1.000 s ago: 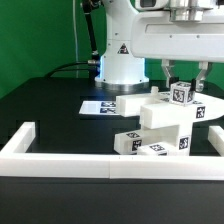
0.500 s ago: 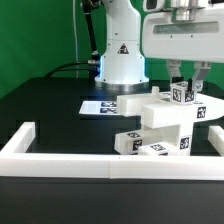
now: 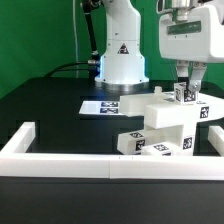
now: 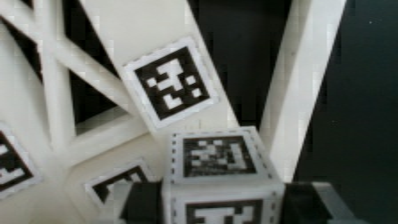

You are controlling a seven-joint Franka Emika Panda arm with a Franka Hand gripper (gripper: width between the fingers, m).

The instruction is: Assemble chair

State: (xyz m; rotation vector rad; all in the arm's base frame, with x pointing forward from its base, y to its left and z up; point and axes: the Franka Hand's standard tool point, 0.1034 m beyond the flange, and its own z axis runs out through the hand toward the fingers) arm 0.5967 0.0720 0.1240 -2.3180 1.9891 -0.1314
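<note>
- Fitting a small cube-shaped nut to the partly built chair [image 3: 160,128] is judged to be the step in hand.
- The jaws are closed to a narrow gap and clamped on that tagged nut, which sits at the top of the assembly.
- The chair is found on the black worktop [image 3: 50,100] at the exterior view's right, just behind the front run of the low white rail [image 3: 60,160] and near the marker board [image 3: 95,106].
- In the wrist view the X-braced frame [image 4: 80,90] is seen just beside the held nut.
- Whether the nut is already seated in its place cannot be told.
- For the next move, a straight, square-on press or twist onto the chair is probably called for.
- The stacked parts beneath should not be shifted.
</note>
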